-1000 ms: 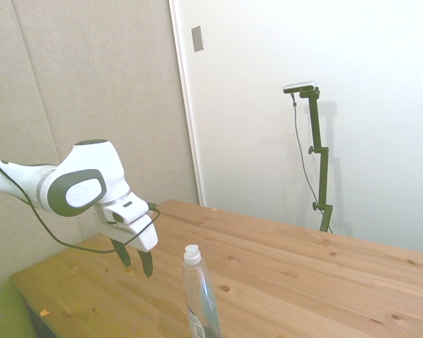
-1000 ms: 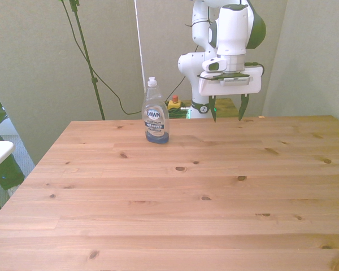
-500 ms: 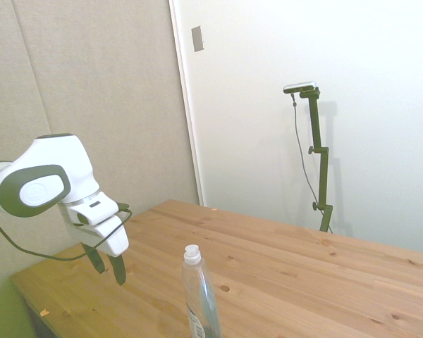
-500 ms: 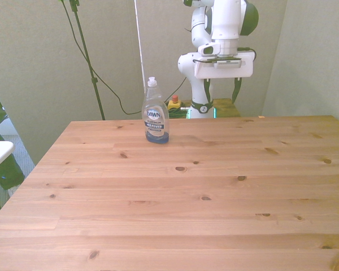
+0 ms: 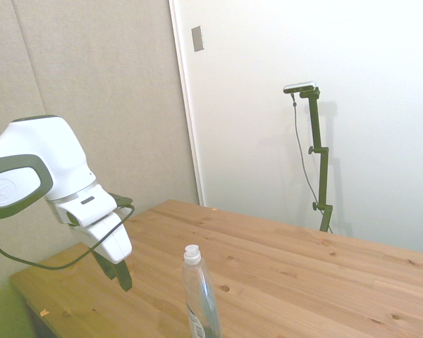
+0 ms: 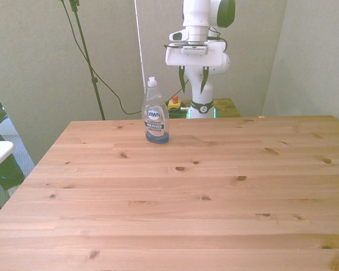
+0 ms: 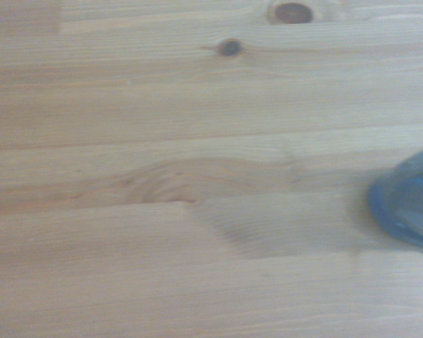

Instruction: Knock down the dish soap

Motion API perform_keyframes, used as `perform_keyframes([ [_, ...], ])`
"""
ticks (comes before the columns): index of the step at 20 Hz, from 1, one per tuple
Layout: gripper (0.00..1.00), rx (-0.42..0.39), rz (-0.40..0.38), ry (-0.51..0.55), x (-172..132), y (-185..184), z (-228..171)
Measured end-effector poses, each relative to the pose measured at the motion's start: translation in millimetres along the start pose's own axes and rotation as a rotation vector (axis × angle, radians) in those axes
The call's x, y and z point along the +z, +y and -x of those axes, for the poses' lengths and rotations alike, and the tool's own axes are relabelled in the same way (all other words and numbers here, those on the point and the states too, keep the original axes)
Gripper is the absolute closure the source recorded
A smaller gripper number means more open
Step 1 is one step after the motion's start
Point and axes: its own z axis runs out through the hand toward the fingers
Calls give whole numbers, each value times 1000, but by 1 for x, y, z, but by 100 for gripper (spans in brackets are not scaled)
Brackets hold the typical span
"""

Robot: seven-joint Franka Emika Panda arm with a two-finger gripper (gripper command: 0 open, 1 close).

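One bottle only on the tabletop (image 6: 214, 186): dish soap (image 6: 156, 113), upright, upper left of centre in the front view, near the far edge. Nothing else on the wood.

Gripper (image 6: 192, 79) shifted across within the last second, from well off toward the front view's right to just right of the bottle's cap; also raised, fingertips now hanging at about cap height rather than near the wood. Fingers spread apart, holding nothing, a little closer together than a second ago. Not touching the bottle. In the side view, gripper (image 5: 120, 271) at lower left, bottle (image 5: 199, 296) at bottom centre, a clear gap between.

Reads as lining up for a sideways push high on the bottle, probably the easiest place to tip it. Task not yet done; bottle unmoved through the last second.

Look of the bottle: slim, clear, tapering to a white cap; blue liquid pooled low, upper part looks mostly empty; white label with dark print. Wrist view catches only a blurred blue edge (image 7: 409, 208) against the planks.
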Motion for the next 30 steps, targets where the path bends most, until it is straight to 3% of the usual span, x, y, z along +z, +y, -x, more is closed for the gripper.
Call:
perform_keyframes([
  [7,100,68,10,35,-8,50,-40],
  [16,100,104,31,69,24,34,-101],
  [24,100,151,36,118,29,17,-172],
  [30,100,149,19,141,64,-22,-204],
])
